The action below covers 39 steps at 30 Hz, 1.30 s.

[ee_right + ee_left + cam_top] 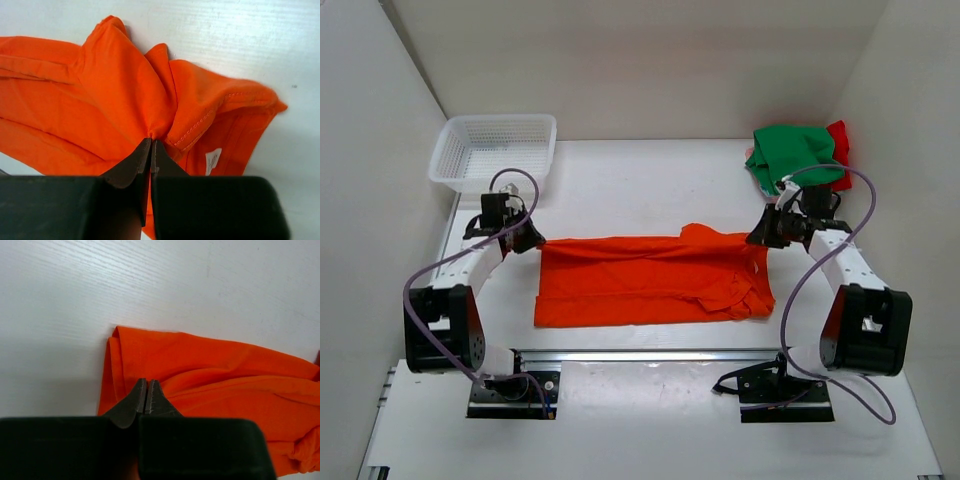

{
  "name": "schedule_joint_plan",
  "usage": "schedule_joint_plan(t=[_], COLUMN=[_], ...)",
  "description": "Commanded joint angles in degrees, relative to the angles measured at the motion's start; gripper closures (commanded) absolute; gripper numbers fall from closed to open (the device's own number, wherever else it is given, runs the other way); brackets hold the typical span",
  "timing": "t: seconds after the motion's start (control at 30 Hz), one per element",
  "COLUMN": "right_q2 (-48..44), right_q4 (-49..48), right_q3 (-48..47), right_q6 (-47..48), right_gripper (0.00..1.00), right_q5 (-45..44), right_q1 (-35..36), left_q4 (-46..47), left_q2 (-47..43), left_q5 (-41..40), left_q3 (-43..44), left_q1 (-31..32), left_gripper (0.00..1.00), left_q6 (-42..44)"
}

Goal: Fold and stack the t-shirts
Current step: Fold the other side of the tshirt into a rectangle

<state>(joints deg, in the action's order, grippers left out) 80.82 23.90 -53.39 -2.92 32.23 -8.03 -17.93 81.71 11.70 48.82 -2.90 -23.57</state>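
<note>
The orange t-shirt (650, 280) is stretched across the middle of the table, its far edge held up by both grippers, its collar end bunched at the right. My left gripper (533, 240) is shut at the shirt's far left corner; in the left wrist view the closed tips (147, 382) sit on the orange cloth (225, 375). My right gripper (760, 238) is shut on the far right edge; in the right wrist view the cloth (115, 90) puckers into the tips (151, 141). The green t-shirt (790, 155) lies crumpled at the back right, on top of the red t-shirt (840, 145).
A white mesh basket (490, 182) stands at the back left, just behind the left arm. White walls close the table on the left, back and right. A metal rail (650, 355) runs along the near edge between the arm bases.
</note>
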Motion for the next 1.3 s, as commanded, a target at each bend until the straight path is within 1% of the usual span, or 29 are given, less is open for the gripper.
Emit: schedule_joint_plan(t=[0.0,0.2,0.33,0.5,0.53,0.6,0.7,0.87,0.93,0.97,1.1,1.17,1.2,1.27], right_q2=[-4.86,-10.23,-12.34,-14.98,-15.51,-16.39,-17.53,-18.24,-18.32,-18.15,-19.55,-20.17,-20.0,-20.35], right_q4=[-2.54,-0.88,0.0,1.85,2.11,3.69,5.98,10.28,10.37,10.29,10.64,11.16,11.25,12.48], right_q3=[3.19,7.5,9.96,11.9,12.34,13.21,14.27,14.8,15.15,14.98,16.29,16.03,15.68,15.42], right_q6=[0.64,0.28,-0.07,-0.16,-0.16,-0.43,-1.12,-1.12,-1.13,-1.3,-1.04,-1.3,-1.82,-2.44], right_gripper=[1.0,1.0,1.0,1.0,1.0,1.0,1.0,1.0,1.0,1.0,1.0,0.99,1.0,1.0], right_q5=[-0.32,-1.29,-2.43,-3.22,-3.83,-4.89,-7.43,-9.64,-10.25,-10.69,-11.22,-12.62,-12.89,-12.98], right_q1=[-0.84,-0.67,-0.14,-0.4,-0.32,0.21,1.09,0.48,0.3,0.12,-0.93,-0.41,-0.23,-0.05], left_q4=[-1.49,-2.81,-2.64,-3.6,-3.86,-4.56,-5.0,-5.27,-4.75,-4.66,-4.65,-4.74,-5.0,-4.92], left_q2=[-5.5,-11.74,-15.26,-16.67,-16.93,-17.11,-17.29,-17.55,-18.34,-18.87,-20.36,-20.8,-20.8,-20.89], left_q5=[-1.15,-2.12,-2.39,-2.74,-2.91,-2.91,-2.74,-2.48,-1.69,-1.77,-2.56,-2.47,-2.39,-2.47], left_q3=[-2.4,-7.33,-11.02,-13.13,-13.48,-14.27,-14.98,-16.65,-18.05,-18.4,-19.81,-19.64,-19.55,-19.72], left_q1=[0.26,1.14,0.52,0.96,1.22,1.14,1.23,0.78,1.31,1.58,1.84,1.75,1.32,1.84], left_gripper=[1.0,1.0,1.0,1.0,1.0,0.95,0.92,0.93,0.94,0.97,1.0,0.9,0.83,0.8], left_q6=[1.07,1.34,0.9,1.42,1.16,1.6,1.42,1.51,0.9,0.55,0.11,0.37,0.11,-0.33])
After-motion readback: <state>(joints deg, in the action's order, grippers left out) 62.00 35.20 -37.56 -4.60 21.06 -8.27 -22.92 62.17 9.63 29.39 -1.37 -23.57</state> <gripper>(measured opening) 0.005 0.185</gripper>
